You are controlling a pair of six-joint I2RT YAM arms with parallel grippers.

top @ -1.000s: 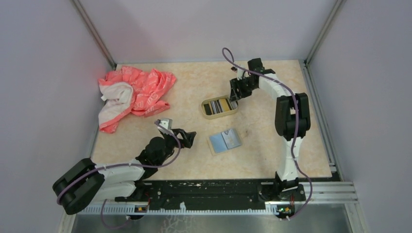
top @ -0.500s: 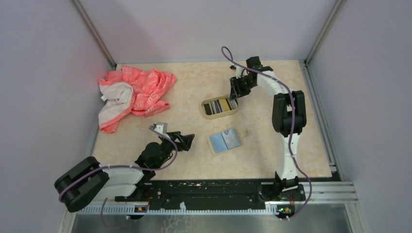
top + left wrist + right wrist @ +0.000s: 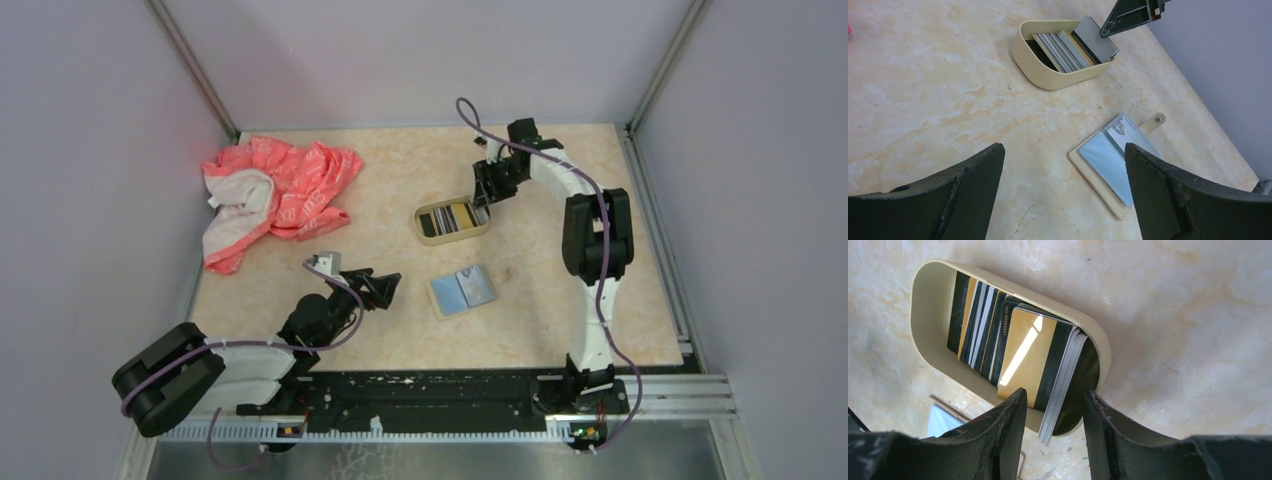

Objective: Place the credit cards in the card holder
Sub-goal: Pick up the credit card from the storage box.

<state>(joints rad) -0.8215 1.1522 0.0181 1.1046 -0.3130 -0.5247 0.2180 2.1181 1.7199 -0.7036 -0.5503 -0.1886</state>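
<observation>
Dark card [image 3: 1007, 325] reads "NO 8888…"; left tool [image 3: 1063, 150] released, right tool [image 3: 1054, 395] indeterminate.

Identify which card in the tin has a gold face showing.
The gold card with a dark stripe, leaning by the right tool; the other cards show only slivers or edges.

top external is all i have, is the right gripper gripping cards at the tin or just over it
Observer: Right wrist view: the right gripper straddles a leaning stack of credit cards at one end of the tin; I cannot tell whether it pinches them.
Operator: what's facing the camera on that stack
Observer: A gold card with a dark stripe.
Operator: left gripper carrying anything
Observer: No. Left wrist view shows the left gripper wide open with nothing in it.
</observation>
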